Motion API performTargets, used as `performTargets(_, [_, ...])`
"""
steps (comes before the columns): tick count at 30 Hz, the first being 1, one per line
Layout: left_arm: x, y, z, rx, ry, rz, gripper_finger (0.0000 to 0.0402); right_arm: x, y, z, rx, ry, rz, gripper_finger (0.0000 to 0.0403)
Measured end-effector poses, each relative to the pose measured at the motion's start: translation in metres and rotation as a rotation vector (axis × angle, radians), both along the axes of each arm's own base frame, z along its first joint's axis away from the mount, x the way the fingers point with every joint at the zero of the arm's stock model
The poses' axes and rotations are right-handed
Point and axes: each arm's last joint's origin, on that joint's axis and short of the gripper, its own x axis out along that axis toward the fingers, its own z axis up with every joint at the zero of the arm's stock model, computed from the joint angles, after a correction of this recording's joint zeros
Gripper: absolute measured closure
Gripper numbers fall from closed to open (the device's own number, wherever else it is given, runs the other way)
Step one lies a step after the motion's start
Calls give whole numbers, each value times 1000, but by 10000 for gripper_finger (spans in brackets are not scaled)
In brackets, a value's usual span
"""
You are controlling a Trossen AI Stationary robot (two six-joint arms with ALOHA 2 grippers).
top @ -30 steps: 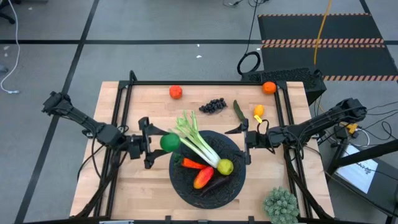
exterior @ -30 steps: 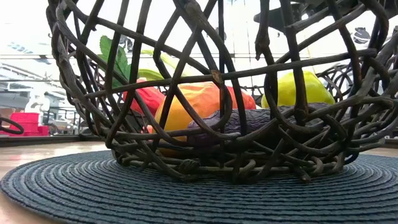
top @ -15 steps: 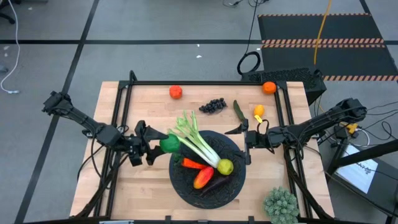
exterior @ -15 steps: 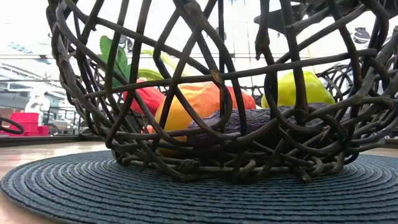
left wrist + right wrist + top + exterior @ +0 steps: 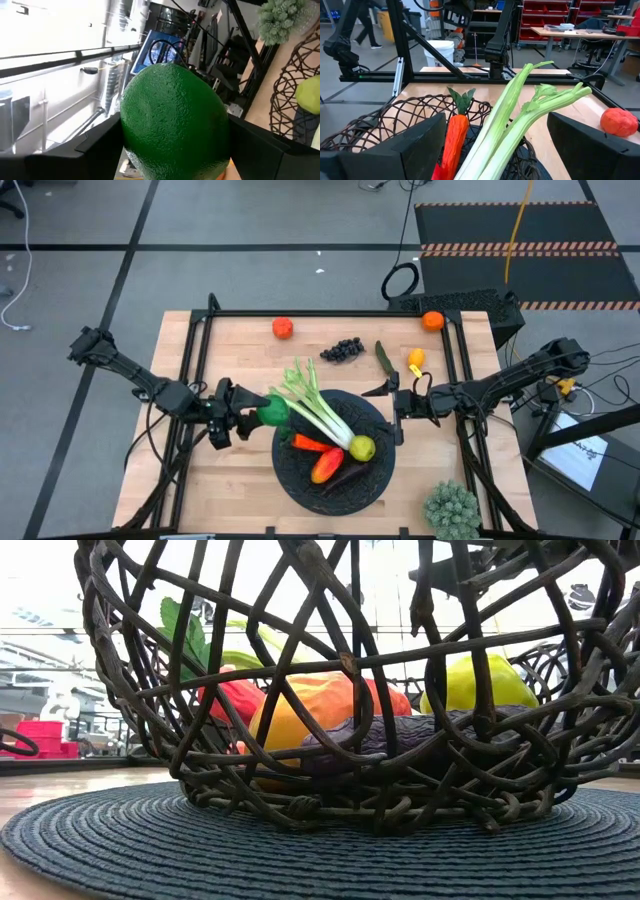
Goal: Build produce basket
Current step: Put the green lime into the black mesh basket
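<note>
The basket (image 5: pixel 335 480) sat on a dark round mat near the middle of the bench (image 5: pixel 240 500), and it was already partly filled. The leek (image 5: pixel 318 412) was the longest piece in it, lying slantwise with its green leaves sticking out over the far-left rim. Beside it inside lay the carrot (image 5: pixel 308 443), the orange-red pepper (image 5: pixel 326 466), the dark eggplant (image 5: pixel 348 475) and a yellow-green lemon (image 5: pixel 362 448).

The left pincer (image 5: pixel 240 417) hung just beside the basket's left rim, clenched around the green lime (image 5: pixel 271 410); in the left wrist view the lime (image 5: pixel 172 120) filled the space between the two dark fingers. I judged this fruit to be the one on its way in, not yet let go over the basket.

The right pincer (image 5: pixel 397 412) waited at the basket's right rim with its fingers spread and nothing between them.

Several smaller pieces lay on the far half of the bench, well apart from the basket: the grapes (image 5: pixel 343 349), the pickle (image 5: pixel 384 357), a tomato (image 5: pixel 283 328), an orange (image 5: pixel 432 321) and a small yellow lemon (image 5: pixel 416 358). So roughly half the work seemed left.
</note>
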Motion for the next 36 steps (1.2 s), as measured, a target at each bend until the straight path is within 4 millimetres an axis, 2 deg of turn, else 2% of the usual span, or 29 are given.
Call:
performTargets(5, [0,0,0,-14,0,-10,91,0,0,0,0,0,0,62])
performTargets(16, [0,0,0,-247,16,-47,91,0,0,0,-3,0,1,62])
performTargets(21, [0,0,0,-409,26,-72,91,0,0,0,-21,-5,2,62])
performTargets(36, [0,0,0,-1046,67,-170,91,1,0,11,-115,-112,8,62])
